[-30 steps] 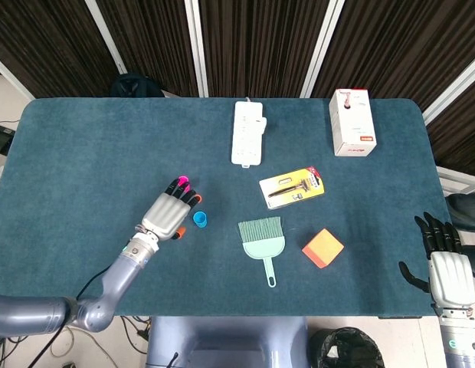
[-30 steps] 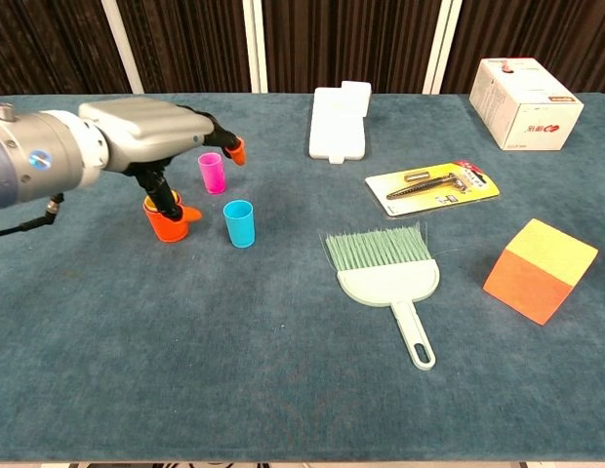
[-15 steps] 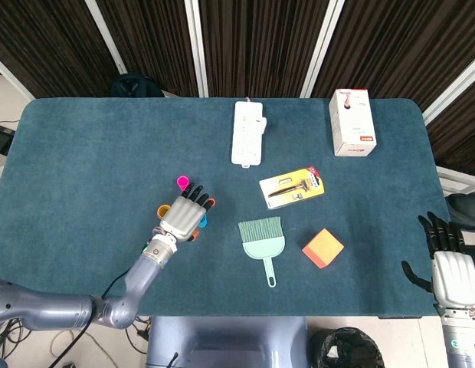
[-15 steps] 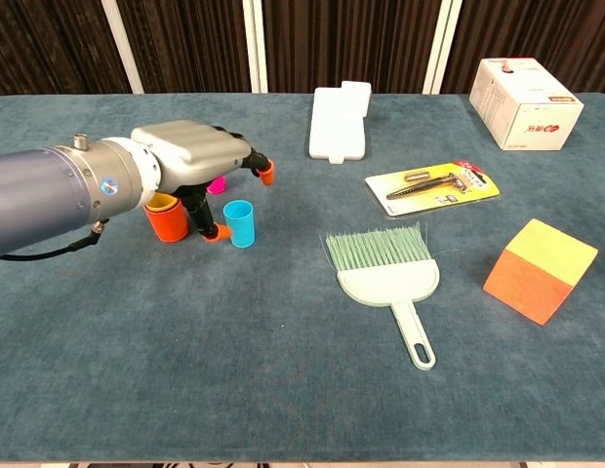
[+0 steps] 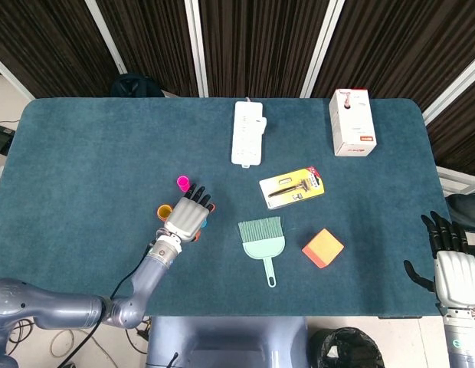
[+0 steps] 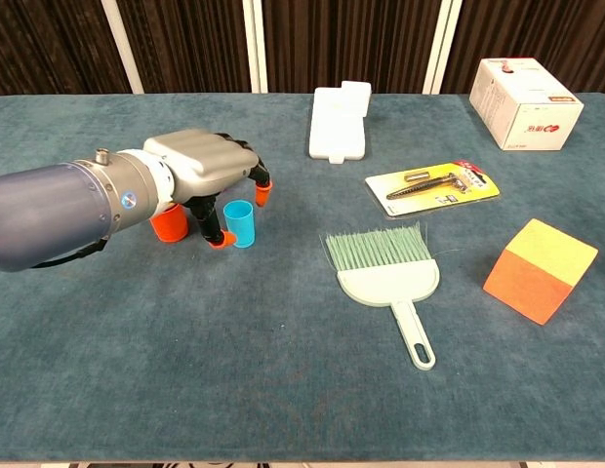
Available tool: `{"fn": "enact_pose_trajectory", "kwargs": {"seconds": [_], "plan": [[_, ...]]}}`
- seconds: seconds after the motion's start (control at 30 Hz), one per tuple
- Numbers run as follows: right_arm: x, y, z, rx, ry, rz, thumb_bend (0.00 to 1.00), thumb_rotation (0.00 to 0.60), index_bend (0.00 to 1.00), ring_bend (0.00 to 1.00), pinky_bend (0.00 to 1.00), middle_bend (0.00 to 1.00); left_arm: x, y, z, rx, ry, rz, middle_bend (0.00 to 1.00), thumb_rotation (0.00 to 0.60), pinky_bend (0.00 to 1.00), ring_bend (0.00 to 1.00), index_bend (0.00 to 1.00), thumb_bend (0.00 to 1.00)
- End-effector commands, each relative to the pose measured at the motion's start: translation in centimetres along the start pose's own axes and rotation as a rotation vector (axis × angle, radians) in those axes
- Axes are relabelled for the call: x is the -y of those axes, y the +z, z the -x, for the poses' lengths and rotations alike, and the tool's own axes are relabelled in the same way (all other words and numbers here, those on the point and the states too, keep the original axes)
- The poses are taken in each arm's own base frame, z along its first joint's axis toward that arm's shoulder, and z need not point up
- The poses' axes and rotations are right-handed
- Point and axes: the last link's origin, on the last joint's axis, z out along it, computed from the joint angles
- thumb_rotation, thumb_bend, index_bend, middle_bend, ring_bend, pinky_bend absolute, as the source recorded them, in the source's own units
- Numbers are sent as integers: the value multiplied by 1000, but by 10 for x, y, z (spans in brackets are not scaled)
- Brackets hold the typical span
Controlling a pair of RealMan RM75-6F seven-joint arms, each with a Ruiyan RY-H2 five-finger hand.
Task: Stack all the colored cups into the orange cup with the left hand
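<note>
Fingers (image 6: 266,190) of the left hand (image 6: 203,168) curl downward around the blue cup (image 6: 239,223), with orange tips on either side of it; whether they actually press its wall cannot be told, so the cup may not yet be held. The hand arches over the cup from above, seemingly placed so the fingers can close on it for lifting. The cup stands upright on the blue surface (image 6: 283,390). Just beside it, toward the robot's left, stands the orange cup (image 6: 168,222) (the one meant to receive the others), partly hidden behind the hand. The pink cup (image 5: 182,182) stands a little farther back, visible from the head view. A yellow cup already appears stacked in the orange one. The right hand (image 5: 450,264) rests off the surface's edge, fingers spread and holding nothing. A green dustpan brush (image 6: 388,276) lies near the blue cup, clear of the hand.
</note>
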Motion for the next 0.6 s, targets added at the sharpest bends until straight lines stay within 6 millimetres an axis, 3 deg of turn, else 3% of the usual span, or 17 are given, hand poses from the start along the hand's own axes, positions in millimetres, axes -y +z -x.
{"fn": "enact_pose_trajectory", "kwargs": {"seconds": [0.03, 0.6], "plan": [[0, 0, 0, 1, -1, 0, 343, 600, 89, 86, 36, 46, 0, 1, 1, -1, 5, -3, 156, 600, 0, 0, 377, 257], [0, 0, 2, 6, -2, 0, 344, 600, 89, 86, 36, 46, 2, 4, 1, -11, 4, -24, 180, 600, 0, 0, 426, 287]]}}
